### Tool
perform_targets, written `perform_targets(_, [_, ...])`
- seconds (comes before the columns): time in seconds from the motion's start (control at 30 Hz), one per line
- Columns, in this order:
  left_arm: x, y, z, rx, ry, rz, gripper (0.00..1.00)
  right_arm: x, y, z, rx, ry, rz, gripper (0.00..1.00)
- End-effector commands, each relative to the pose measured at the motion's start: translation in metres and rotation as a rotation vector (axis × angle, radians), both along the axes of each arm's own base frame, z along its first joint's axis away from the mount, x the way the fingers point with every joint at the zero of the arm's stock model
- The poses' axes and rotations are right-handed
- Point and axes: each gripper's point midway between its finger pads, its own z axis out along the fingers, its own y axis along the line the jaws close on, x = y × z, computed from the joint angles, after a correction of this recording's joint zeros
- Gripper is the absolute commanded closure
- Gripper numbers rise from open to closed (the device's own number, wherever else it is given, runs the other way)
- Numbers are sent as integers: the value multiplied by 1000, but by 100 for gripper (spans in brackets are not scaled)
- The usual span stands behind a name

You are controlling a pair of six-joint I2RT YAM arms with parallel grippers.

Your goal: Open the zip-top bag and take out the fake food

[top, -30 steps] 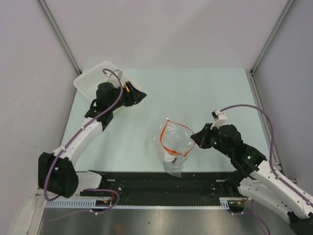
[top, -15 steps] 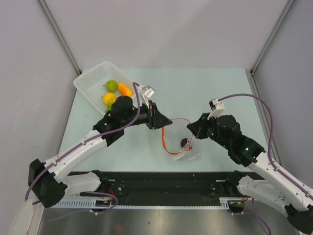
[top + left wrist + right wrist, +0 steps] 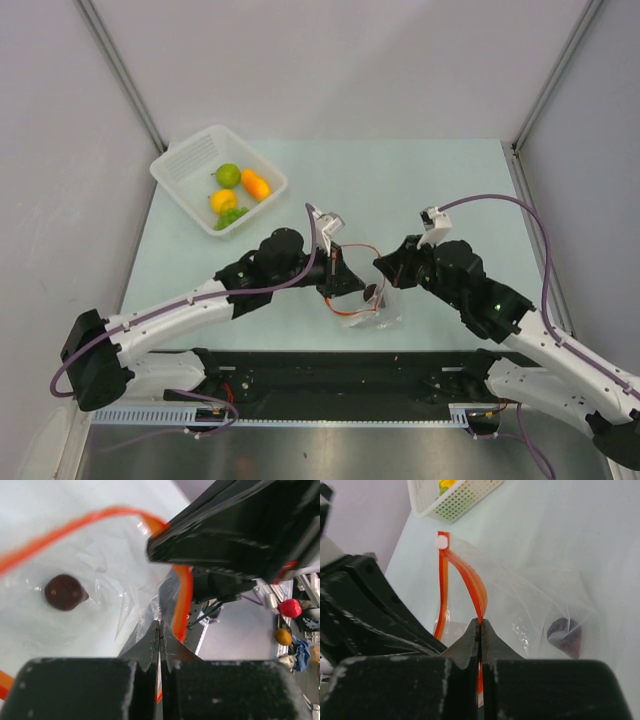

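Top: bag (image 3: 385, 310) open, lower centre of surface (image 3: 440, 190). Most food (image 3: 228, 176) lies in basket (image 3: 185, 165), upper left.
Left wrist: left gripper (image 3: 159, 632) pressed together on nothing, over bag mouth. Dark piece (image 3: 64, 592) inside, left of frame, not yet out.
Right wrist: right gripper (image 3: 480, 627) pinches zip strip (image 3: 470, 587), centre.

top external: high over the near edge, looking down on the whole table (image 3: 440, 190) | left wrist: very close, facing into the zip-top bag (image 3: 107, 565) | right wrist: equally close, facing toward the basket (image 3: 465, 500) | shared: orange zip strip (image 3: 476, 591) and dark round piece (image 3: 64, 592), from opposite sides
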Motion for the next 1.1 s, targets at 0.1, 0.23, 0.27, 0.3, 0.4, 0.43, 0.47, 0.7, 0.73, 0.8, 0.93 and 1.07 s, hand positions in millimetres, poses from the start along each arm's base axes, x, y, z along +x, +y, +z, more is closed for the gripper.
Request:
perform_targets(0.1, [15, 5, -26, 32, 30, 181, 97, 1, 12, 21, 125, -21, -17, 100])
perform_targets(0.23, [27, 9, -33, 61, 17, 247, 82, -2, 20, 24, 182, -5, -4, 100])
perform_targets(0.27, [30, 9, -34, 70, 14, 258, 81, -2, 21, 24, 194, -4, -1, 100])
perform_targets(0.3, [30, 8, -35, 74, 14, 257, 79, -3, 23, 26, 213, -8, 5, 100])
perform_targets(0.4, [35, 5, -52, 125, 28, 262, 76, -4, 22, 16, 212, 11, -2, 100])
perform_targets(0.43, [35, 4, -57, 139, 35, 261, 75, -4, 21, 12, 203, 17, -5, 100])
perform_targets(0.47, [36, 1, -70, 166, 52, 253, 75, -5, 18, 11, 205, 18, -12, 100])
perform_targets(0.7, [28, -18, -102, 190, 105, 211, 74, -9, 2, -1, 180, 23, -55, 100])
perform_targets(0.73, [29, -22, -100, 189, 99, 215, 71, -9, 1, -1, 180, 25, -57, 100])
perform_targets(0.8, [31, -26, -106, 206, 98, 219, 68, -11, -1, -5, 175, 32, -60, 100])
perform_targets(0.93, [32, -37, -123, 243, 112, 213, 52, -14, -6, -8, 174, 39, -64, 100])
perform_targets(1.07, [33, -34, -125, 231, 121, 248, 54, -17, -7, -11, 195, 52, -65, 100])
